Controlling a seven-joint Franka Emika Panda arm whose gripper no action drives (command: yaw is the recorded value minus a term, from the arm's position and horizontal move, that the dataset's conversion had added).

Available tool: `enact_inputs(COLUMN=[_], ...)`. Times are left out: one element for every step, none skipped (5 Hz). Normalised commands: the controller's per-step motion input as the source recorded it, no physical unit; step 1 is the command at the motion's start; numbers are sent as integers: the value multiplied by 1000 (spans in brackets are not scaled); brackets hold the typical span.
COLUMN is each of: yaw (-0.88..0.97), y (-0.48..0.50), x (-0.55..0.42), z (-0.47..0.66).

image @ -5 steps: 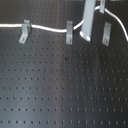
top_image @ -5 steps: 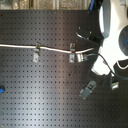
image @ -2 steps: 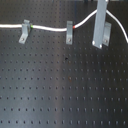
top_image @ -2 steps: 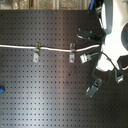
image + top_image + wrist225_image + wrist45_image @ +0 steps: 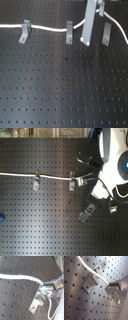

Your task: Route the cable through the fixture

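The white cable [image 5: 47, 28] runs from the first exterior view's left edge through two grey clips [image 5: 24, 31] [image 5: 69, 31] and rises to my gripper [image 5: 90, 14]. A third clip [image 5: 106, 32] stands just right of the gripper, without the cable in it. In the second exterior view the cable [image 5: 55, 177] passes both clips [image 5: 36, 181] [image 5: 72, 181] and ends at the gripper [image 5: 94, 177]. Both wrist views show the gripper [image 5: 109, 285] [image 5: 43, 284] shut on the cable [image 5: 95, 273] [image 5: 20, 277], close beside a clip [image 5: 90, 283] [image 5: 37, 301].
The black perforated board [image 5: 60, 85] spans the scene. A thinner white wire [image 5: 119, 31] curves off past the third clip. A small blue object [image 5: 1, 218] lies at the second exterior view's left edge. The white arm body [image 5: 114, 158] covers the upper right there.
The gripper, still holding the cable end, first edged right, then moved back left toward the second clip in the first exterior view. The cable stays in the two clips.
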Motion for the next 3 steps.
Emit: enact_inputs(yaw=[426,463,406], y=[179,144,69], x=[35,20,-10], z=[509,455,282])
